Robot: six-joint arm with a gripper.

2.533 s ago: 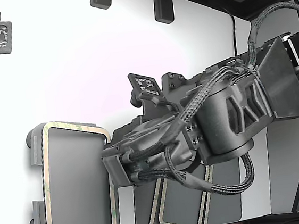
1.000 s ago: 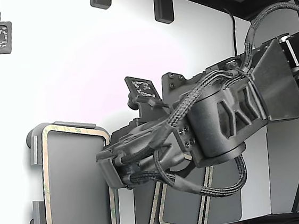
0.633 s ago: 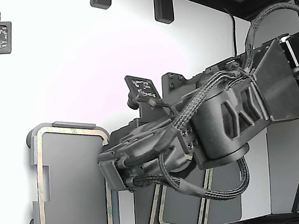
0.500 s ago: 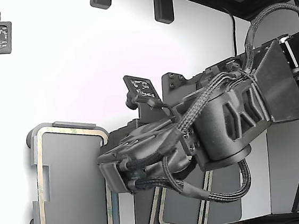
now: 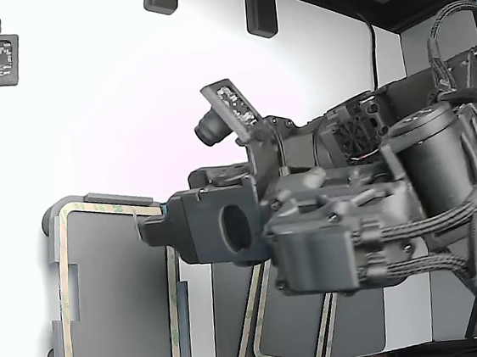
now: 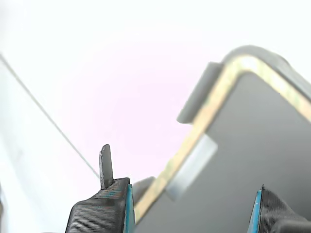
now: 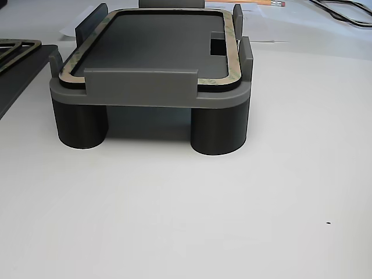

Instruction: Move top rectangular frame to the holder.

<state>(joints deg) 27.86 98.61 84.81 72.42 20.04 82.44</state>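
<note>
In the exterior view, the top rectangular frame [image 5: 111, 216] is seen seated in the holder [image 5: 49, 224] at the view's lower left, enclosed by the raised tabs; the gripper [image 5: 152, 232] stands over the frame's near long side, and whether contact is made cannot be told. Further frames [image 5: 248, 335] are stacked on a dark mat [image 5: 225, 312] beside the holder. In the wrist view, the jaws are seen spread apart with nothing between them, the frame's corner lying beyond. In the other view, the frame is shown flat and level within the holder, which is raised on round legs above the surface [image 7: 232, 221]. The frame is judged thin, light and somewhat flexible, best taken mid-way along a long side. Open surface is available around the holder; the tabs restrict sideways movement.
</note>
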